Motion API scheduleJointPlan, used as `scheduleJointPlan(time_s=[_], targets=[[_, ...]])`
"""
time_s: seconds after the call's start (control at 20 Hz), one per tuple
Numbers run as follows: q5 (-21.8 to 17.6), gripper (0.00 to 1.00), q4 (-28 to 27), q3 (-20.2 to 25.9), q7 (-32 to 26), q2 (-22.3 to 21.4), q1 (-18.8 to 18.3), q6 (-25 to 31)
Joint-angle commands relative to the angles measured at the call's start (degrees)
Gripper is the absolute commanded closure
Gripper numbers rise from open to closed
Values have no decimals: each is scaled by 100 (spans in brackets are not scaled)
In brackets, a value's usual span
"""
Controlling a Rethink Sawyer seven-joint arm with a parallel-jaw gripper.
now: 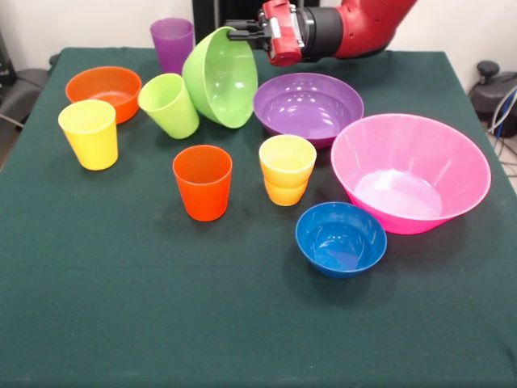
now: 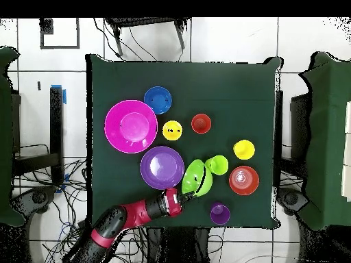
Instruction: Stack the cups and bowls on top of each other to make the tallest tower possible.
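Lime green bowl (image 1: pixel 220 77) hangs tipped on its side at the far end of the surface (image 1: pixel 242 323), its rim pinched by the jaws of my gripper (image 1: pixel 241 34), which are closed tight on the bowl's upper edge. It leans against the lime green cup (image 1: pixel 169 105), with the purple cup (image 1: pixel 172 42) just behind and the purple bowl (image 1: pixel 308 107) beside it. I judge this the carrying step: one bowl picked, no tower begun (only a yellow cup nested in a yellow-orange cup (image 1: pixel 287 168) stands doubled). Next I would level the bowl and set it into the purple bowl or the big pink bowl (image 1: pixel 410 174), clearing the cup it touches.
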Motion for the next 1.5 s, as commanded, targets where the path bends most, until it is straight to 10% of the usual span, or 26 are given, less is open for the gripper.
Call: scheduleJointPlan(time_s=[0.05, 1.5], targets=[[0, 100, -1381, 184, 1308, 293, -142, 545], [-437, 100, -1537, -326, 879, 141, -506, 862]])
